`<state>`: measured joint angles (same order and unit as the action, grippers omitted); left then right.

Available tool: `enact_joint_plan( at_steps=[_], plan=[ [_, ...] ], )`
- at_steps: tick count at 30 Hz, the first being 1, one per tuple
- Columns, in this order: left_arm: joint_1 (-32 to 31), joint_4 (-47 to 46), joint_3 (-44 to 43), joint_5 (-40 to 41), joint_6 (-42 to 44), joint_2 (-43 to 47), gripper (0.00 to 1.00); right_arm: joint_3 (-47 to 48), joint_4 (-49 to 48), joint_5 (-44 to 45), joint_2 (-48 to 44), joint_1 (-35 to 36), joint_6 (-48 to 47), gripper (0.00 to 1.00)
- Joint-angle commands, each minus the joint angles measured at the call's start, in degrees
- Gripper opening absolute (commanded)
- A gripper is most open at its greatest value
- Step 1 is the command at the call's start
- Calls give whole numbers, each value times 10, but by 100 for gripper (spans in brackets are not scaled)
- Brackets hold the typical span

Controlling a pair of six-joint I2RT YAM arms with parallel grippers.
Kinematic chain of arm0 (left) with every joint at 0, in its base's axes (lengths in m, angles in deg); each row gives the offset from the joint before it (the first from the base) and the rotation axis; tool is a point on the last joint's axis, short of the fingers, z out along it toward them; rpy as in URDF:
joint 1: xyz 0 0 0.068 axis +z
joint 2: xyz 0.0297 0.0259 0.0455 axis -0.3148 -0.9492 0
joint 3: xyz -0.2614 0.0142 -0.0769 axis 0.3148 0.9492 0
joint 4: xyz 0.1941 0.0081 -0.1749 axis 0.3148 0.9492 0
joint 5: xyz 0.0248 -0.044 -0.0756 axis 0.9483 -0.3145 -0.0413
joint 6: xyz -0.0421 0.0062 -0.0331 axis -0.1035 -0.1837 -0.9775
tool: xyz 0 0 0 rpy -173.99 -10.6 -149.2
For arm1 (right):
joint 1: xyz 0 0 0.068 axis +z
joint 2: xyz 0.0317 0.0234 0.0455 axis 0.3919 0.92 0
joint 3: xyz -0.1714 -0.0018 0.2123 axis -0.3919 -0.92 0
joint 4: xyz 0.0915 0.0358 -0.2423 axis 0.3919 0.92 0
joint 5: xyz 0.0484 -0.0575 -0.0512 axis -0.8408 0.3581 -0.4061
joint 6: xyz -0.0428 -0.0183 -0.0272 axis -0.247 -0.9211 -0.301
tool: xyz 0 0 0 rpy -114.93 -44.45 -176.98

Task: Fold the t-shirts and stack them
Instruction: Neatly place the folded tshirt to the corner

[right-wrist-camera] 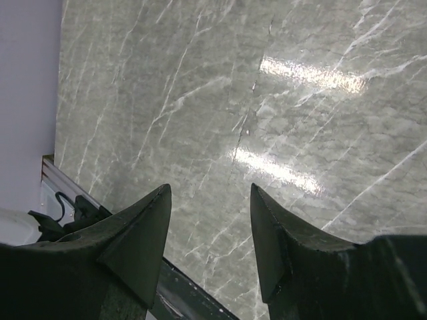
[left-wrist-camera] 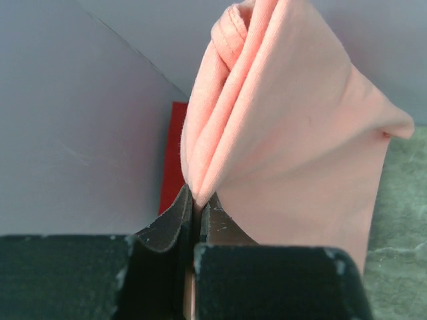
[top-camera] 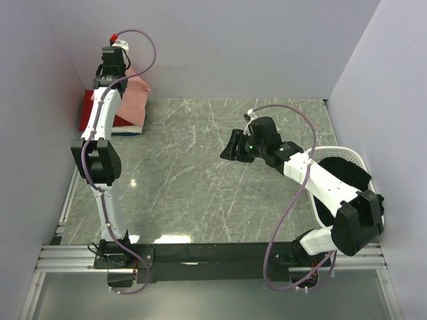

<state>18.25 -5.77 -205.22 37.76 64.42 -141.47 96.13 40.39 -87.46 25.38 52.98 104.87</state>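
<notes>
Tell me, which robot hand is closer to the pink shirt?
Left. The left gripper is pinching the pink shirt in the far left corner; the right gripper hangs open over the table, well away.

The far-left corner of the table (top-camera: 187,193) is being blocked by the deep red t-shirt (top-camera: 90,112) and by the salmon-pink t-shirt (top-camera: 133,100), which is being held up there by the pinched-together left gripper (left-wrist-camera: 198,200). The left edge is being crowded by the left arm (top-camera: 100,160). The right edge is being taken up by the white basket (top-camera: 353,152) with the black t-shirt (top-camera: 350,175) in it, and is being overhung by the right arm (top-camera: 320,183). Space right of the middle is being occupied by the right gripper (right-wrist-camera: 210,188), jaws apart around nothing. The middle and the far-right corner are being left open. Passage is being closed off by the walls (top-camera: 233,47) on three sides and by the rail (top-camera: 213,257) along the near edge.
</notes>
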Motion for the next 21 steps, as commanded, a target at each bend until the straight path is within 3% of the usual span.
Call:
enact_joint_plan(
  at_steps=[1,5,7,8,11,12,14,16,21],
  plan=[
    [32,-66,34,-42,-28,25,0,34,8,18,18,11,-10,57],
    [77,-92,44,-74,-46,-19,1,42,15,26,40,16,-13,57],
    [90,-100,31,-69,-62,-42,9,50,23,28,51,17,-14,58],
    [104,-105,29,-62,-73,-61,21,52,25,28,55,18,-16,58],
    [130,-111,17,-83,-138,-74,43,62,38,32,61,23,-23,60],
    [135,-114,17,-100,-145,-73,45,63,40,36,61,23,-26,61],
    [134,-126,25,-121,-183,-59,63,58,40,49,55,23,-26,63],
    [135,-157,61,-144,-206,-40,98,50,37,53,46,23,-26,65],
    [129,-216,160,-170,-250,34,99,28,19,61,22,23,-25,68]
  ],
)
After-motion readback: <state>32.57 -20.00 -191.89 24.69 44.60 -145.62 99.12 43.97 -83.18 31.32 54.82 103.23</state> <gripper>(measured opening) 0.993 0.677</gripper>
